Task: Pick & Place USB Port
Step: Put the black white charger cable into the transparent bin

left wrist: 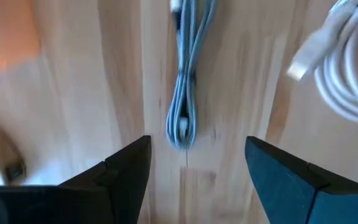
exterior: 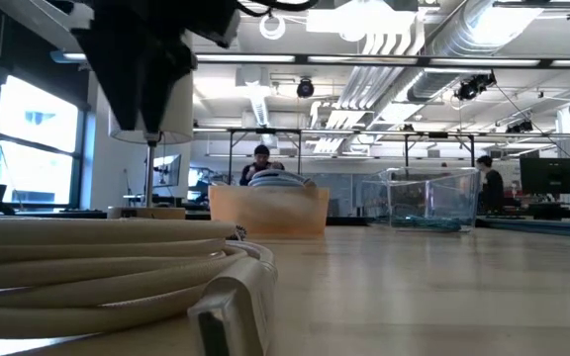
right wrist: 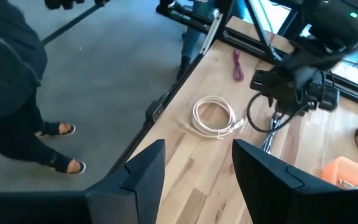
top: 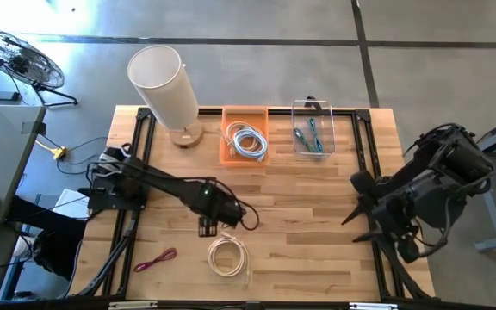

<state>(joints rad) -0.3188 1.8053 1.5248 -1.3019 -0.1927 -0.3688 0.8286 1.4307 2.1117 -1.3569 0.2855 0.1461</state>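
Observation:
A grey-blue bundled cable (left wrist: 185, 93) lies stretched out on the wooden table. Its looped end lies just ahead of my left gripper (left wrist: 197, 146), between the lines of the two fingers. This gripper is open above the table's middle (top: 241, 215), fingers on either side of the loop without touching it. From the right wrist view the cable (right wrist: 271, 138) shows just below that gripper. My right gripper (right wrist: 197, 155) is open and empty at the table's right edge (top: 356, 200).
A white coiled cable (top: 228, 257) lies near the front edge, beside my left gripper. A magenta cable (top: 155, 260) lies at the front left. At the back stand an orange bin (top: 245, 153) with a white cable, a clear bin (top: 313, 153) with teal cables, and a white cylinder lamp (top: 164, 82).

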